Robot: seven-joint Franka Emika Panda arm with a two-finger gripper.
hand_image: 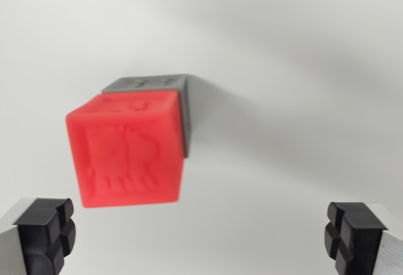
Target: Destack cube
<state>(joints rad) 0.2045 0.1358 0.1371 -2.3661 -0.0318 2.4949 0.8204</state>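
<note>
A red cube [128, 152] with an embossed figure on its facing side fills the left centre of the wrist view. Behind it, partly hidden, a grey cube [151, 84] shows its top and a strip of its right side; whether the red one rests on it or stands in front I cannot tell. My gripper [200, 234] is open, its black fingertips [47, 234] at the bottom corners of the view, wide apart with nothing between them. The red cube lies just beyond the left fingertip.
The grey cube rests on a plain white surface [296, 130]. A soft shadow falls to the right of the cubes. Nothing else is in view.
</note>
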